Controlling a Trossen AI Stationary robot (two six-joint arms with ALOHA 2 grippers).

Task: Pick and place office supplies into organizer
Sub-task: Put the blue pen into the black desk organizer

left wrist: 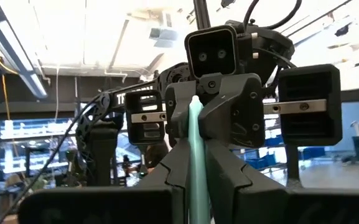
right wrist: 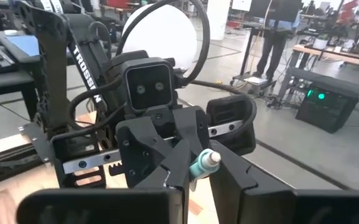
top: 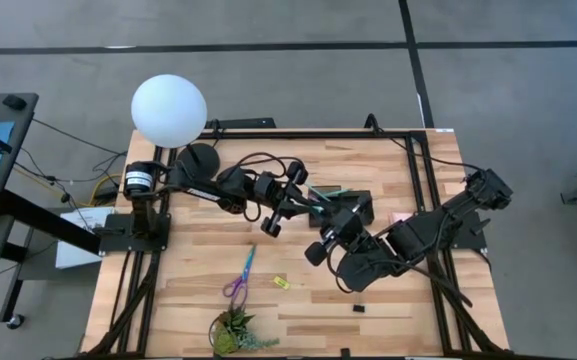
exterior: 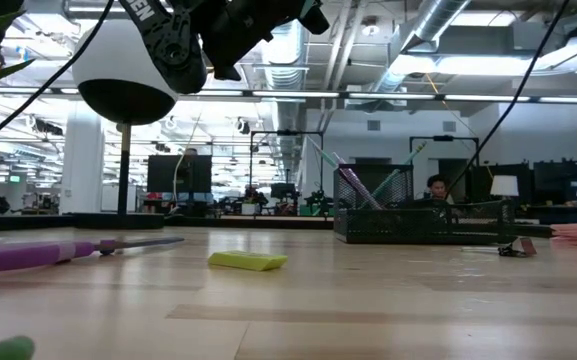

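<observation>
While the left gripper [left wrist: 193, 163] pinches the teal pen [left wrist: 195, 140] with jaws pressed onto its barrel, the right gripper [right wrist: 201, 173] faces it nose to nose. Its jaws look closed around the pen's far, white-tipped end, so both arms are equally near. The pen's long axis runs straight from one pair of jaws into the other, held in the air above the table. It is thin, smooth and pale teal. The organizer [top: 360, 206], a black mesh box already holding pens, sits on the table just beyond and below the joined jaws. I judge this a handover, with release by the left jaws due next.
</observation>
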